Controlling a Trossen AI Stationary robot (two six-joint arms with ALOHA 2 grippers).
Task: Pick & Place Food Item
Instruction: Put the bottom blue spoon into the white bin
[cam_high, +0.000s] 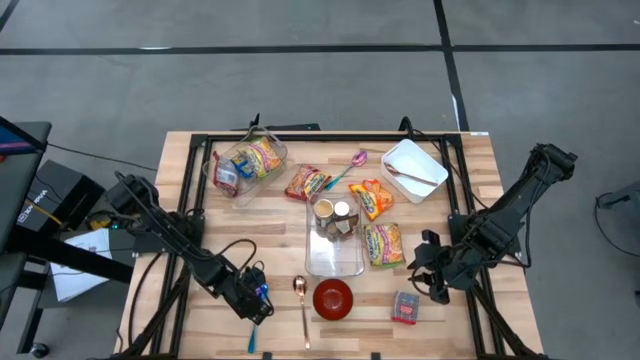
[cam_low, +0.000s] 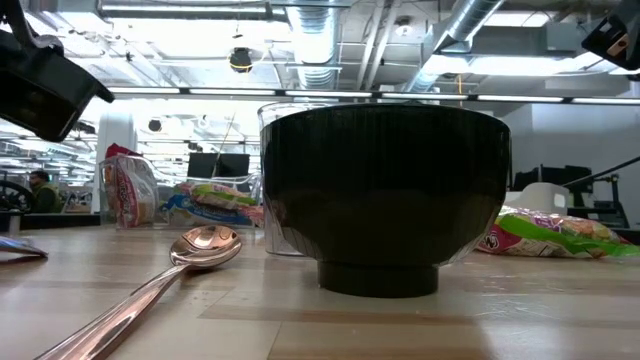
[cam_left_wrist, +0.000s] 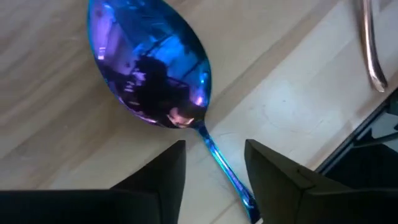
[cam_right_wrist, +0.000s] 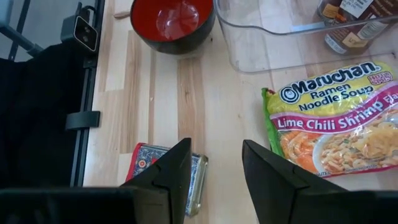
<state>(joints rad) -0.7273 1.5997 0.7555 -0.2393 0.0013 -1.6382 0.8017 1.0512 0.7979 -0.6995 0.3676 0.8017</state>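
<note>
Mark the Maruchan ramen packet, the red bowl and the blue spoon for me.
Maruchan ramen packet (cam_right_wrist: 333, 118): right wrist view, printed front.
Red bowl (cam_high: 333, 298): high view, inside.
Blue spoon (cam_left_wrist: 146, 65): left wrist view, its bowl.

- You are in a robotics lab set inside an open-plan office, not a kitchen.
- Bare ducts and pipes run under the ceiling, with strip lights between them.
- Monitors and a seated person show behind your bench.
- The bench stands on grey floor marked with dark lines.
</note>
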